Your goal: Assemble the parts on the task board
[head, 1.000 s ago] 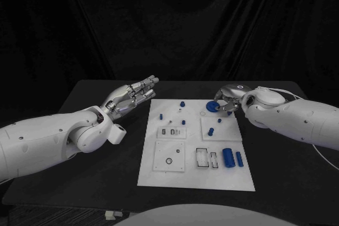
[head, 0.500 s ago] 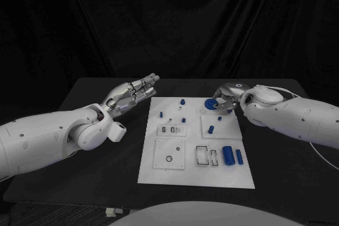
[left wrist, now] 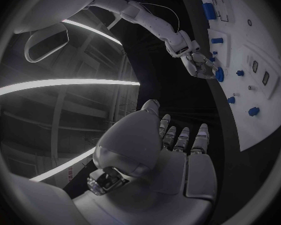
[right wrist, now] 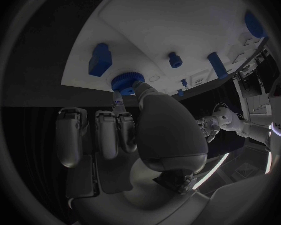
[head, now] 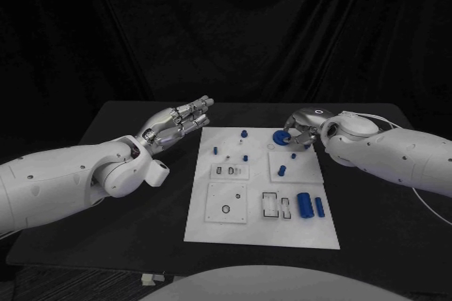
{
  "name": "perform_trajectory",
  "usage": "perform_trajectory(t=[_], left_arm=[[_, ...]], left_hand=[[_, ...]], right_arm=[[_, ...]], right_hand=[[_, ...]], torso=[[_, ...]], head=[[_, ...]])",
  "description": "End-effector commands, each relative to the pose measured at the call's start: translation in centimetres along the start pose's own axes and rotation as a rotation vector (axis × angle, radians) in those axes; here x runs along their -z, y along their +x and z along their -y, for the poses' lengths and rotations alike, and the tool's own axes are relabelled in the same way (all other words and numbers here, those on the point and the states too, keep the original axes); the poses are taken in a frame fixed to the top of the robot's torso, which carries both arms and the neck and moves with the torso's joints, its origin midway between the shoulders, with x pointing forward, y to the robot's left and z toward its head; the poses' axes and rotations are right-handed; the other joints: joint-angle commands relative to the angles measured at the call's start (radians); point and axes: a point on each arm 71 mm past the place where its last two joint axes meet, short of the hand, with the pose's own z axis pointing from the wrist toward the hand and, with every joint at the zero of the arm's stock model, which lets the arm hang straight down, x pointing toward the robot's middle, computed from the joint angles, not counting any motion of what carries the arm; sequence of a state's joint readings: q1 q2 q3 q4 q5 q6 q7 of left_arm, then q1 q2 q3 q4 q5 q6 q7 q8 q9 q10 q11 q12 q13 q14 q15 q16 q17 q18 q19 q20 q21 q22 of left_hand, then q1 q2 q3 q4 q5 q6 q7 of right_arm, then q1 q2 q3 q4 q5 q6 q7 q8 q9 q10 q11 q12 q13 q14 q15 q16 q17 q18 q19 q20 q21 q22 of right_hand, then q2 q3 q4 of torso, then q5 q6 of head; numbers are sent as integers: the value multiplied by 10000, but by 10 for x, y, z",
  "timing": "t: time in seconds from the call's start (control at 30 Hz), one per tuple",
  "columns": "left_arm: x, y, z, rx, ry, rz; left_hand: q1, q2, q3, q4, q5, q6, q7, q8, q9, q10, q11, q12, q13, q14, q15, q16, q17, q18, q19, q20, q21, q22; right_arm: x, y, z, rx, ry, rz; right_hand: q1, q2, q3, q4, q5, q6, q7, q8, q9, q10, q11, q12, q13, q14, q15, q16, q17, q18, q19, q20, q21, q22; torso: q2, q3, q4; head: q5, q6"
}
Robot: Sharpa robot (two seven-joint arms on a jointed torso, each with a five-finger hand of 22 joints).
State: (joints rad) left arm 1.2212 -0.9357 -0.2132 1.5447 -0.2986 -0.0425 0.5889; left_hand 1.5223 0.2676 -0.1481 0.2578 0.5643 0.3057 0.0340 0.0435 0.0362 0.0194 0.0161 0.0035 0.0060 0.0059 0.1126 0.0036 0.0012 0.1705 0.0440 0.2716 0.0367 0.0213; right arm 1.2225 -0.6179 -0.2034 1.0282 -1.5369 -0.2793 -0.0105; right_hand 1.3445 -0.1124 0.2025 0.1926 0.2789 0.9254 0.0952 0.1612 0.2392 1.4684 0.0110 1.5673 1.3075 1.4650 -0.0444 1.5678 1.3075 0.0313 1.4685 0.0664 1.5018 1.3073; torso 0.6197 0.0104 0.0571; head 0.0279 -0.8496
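Note:
The white task board (head: 264, 230) lies in the middle of the black table. My right hand (head: 302, 128) is at the board's far right corner and pinches a round blue knurled disc (head: 281, 138) between thumb and a finger. The right wrist view shows that disc (right wrist: 123, 81) close over the board's edge (right wrist: 178, 20), beside a small round hole; whether it touches the board I cannot tell. My left hand (head: 179, 125) hovers beside the board's far left corner, fingers straight and apart, holding nothing. The left wrist view shows the same flat left hand (left wrist: 172, 150).
Several blue parts are on the board: a thick cylinder (head: 304, 206) and a thinner one (head: 319, 207) near the front right, and small pegs (head: 244, 134) further back. Slots and a ring recess (head: 226, 211) mark the front left. Bare black table surrounds the board.
The whole picture has shifted slightly, so the camera moved. The right hand still holds the blue disc at the same corner, and the left hand has kept its pose.

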Motion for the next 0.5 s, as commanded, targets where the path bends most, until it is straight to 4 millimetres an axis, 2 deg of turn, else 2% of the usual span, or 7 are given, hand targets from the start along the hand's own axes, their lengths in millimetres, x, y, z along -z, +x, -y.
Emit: perform_trajectory(t=[0.03, 0.13, 0.5], left_arm=[[-1, 1, 2, 75, 113, -108], [-1, 1, 2, 69, 100, -96], [0, 0, 1, 54, 53, -63]], left_hand=[[114, -21, 55, -3, 65, -14, 73, -44, 7, 11, 44, 29, 7, -22, 68, -20, 3, 103, 4, 75, 40, 16], [121, -16, 64, -8, 68, -16, 72, -44, 7, 10, 44, 29, 6, -23, 70, -20, 3, 103, 4, 77, 40, 16], [121, -16, 64, -8, 68, -16, 72, -44, 7, 10, 44, 29, 6, -23, 70, -20, 3, 103, 4, 77, 40, 16]], right_arm=[[2, 4, -1, 0, -122, 41], [3, 3, 0, -27, -141, 149], [12, 1, -1, -153, -319, 568]], right_hand=[[91, 93, 7, -71, 102, 140, -24, 101, 103, 1024, -80, 35, 2633, 1058, -98, 30, 2633, -63, 390, -64, 0, 2099], [96, 117, 15, -114, 176, 266, -60, 218, 196, 1024, -107, 35, 2633, 1058, -119, 30, 2633, -67, 402, -84, 9, 2111], [74, 132, 18, -134, 298, 329, -79, 312, 286, 1024, -130, 35, 2633, 1058, -145, 30, 2633, -90, 463, -109, 72, 2164]], torso=[[-6, -7, 1], [3, 1, 5], [1, -4, -12]], head=[[12, -21], [2, -37], [42, -112]])
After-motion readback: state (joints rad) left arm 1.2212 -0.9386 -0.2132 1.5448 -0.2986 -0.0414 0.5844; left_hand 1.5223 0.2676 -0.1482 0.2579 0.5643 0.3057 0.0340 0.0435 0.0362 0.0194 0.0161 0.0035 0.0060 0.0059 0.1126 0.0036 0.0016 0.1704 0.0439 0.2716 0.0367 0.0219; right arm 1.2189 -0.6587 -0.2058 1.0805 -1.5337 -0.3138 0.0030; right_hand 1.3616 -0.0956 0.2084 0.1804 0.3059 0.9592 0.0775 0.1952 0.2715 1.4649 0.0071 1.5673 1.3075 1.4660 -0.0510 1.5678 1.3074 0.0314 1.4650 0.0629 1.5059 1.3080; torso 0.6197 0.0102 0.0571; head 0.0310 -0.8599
